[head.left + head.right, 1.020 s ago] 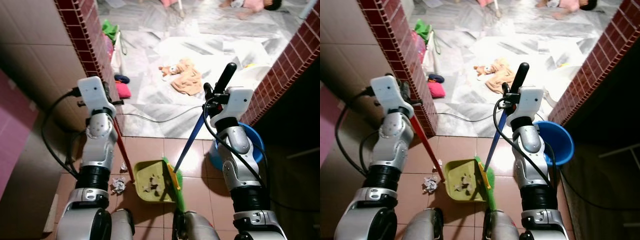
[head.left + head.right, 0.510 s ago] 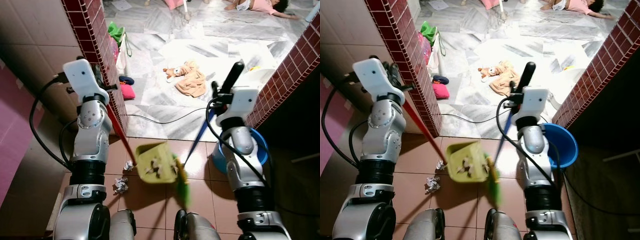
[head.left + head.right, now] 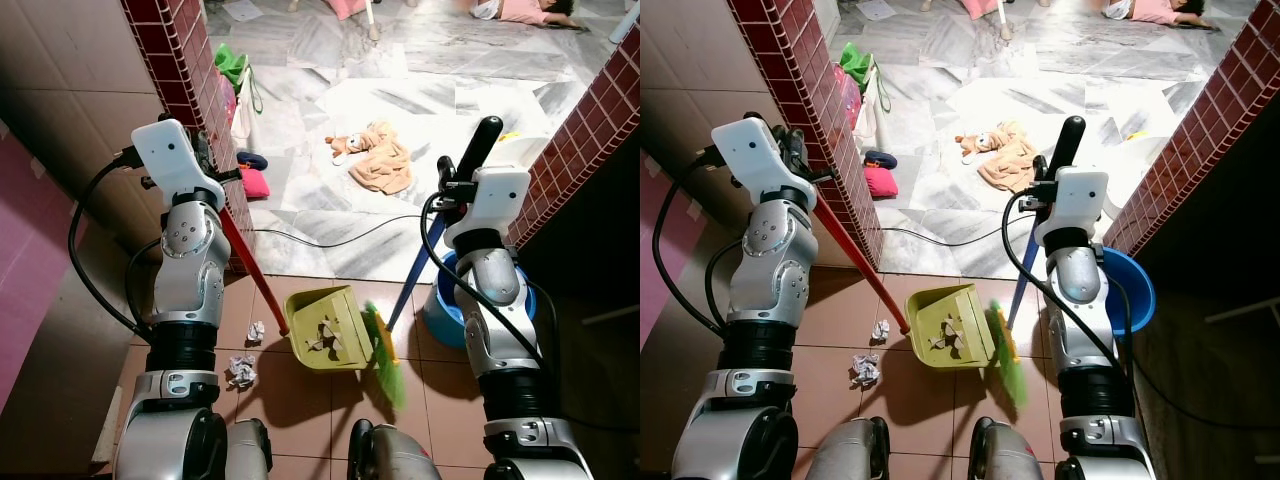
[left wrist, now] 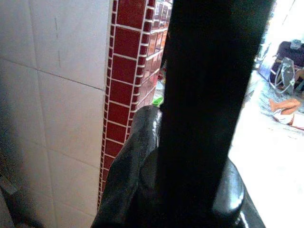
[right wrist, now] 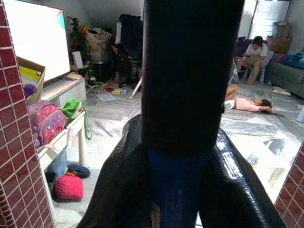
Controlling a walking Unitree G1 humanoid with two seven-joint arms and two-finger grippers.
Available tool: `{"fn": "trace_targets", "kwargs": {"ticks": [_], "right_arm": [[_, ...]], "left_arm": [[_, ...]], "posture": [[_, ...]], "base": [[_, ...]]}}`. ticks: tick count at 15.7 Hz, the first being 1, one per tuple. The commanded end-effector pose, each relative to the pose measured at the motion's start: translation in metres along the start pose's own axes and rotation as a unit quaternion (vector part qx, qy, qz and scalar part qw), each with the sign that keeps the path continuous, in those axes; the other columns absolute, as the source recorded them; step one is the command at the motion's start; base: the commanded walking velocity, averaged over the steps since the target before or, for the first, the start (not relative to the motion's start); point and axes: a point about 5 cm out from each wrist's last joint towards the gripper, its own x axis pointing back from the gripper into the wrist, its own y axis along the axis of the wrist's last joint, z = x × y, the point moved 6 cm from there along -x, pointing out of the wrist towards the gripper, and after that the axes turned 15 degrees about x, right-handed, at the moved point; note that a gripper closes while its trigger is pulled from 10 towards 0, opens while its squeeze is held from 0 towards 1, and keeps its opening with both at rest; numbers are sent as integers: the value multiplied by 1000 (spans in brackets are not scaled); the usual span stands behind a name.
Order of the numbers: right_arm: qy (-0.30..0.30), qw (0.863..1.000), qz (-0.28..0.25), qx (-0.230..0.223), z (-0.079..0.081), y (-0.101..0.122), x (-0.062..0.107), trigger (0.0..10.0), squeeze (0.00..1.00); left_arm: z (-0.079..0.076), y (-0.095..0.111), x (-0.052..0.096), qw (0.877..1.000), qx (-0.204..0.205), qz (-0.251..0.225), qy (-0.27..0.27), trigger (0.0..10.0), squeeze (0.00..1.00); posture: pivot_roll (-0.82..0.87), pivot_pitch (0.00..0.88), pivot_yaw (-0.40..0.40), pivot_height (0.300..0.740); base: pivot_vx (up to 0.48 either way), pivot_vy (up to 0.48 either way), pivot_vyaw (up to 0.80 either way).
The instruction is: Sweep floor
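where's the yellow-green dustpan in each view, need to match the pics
Left eye view: the dustpan sits low and centre on the brown tiles, paper scraps inside.
Right eye view: the dustpan is low and centre, a little further left.
Left wrist view: not in it.
Right wrist view: not in it.
Shared landmark: the blue bucket on the floor to the dustpan's right in both eye views.

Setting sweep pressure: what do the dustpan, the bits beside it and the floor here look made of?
Dustpan: looks like matte yellow-green moulded plastic, uniform colour.
Scraps: crumpled white paper, by the creases.
Floor: reddish-brown tiles with pale grout lines, likely ceramic, slight sheen.
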Motion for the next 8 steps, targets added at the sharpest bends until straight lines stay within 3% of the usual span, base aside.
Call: {"fn": "trace_targets", "kwargs": {"ticks": [1,2,5,6,8], "right_arm": [[-2,1000,-13,21,-3,4,0,10000,0],[-2,1000,-13,21,-3,4,0,10000,0],[-13,1000,6,2,-3,-3,4,10000,0],[-8,1000,19,-3,3,-9,9,10000,0],[-2,1000,30,-7,9,-15,16,10000,0]], "left_arm": [[-13,25,-2,999,16,-37,-24,10000,0],[-13,25,-2,999,16,-37,-24,10000,0],[-33,23,4,996,36,-32,-69,10000,0],[-43,21,9,995,36,-28,-92,10000,0],[-46,16,15,994,28,-20,-103,10000,0]], "posture": [[-65,54,31,740],[-65,54,31,740],[-64,57,30,740],[-64,57,30,740],[-54,58,26,740]], "base": [[0,0,0],[0,0,0],[0,0,0],[0,0,-644],[0,0,-784]]}}
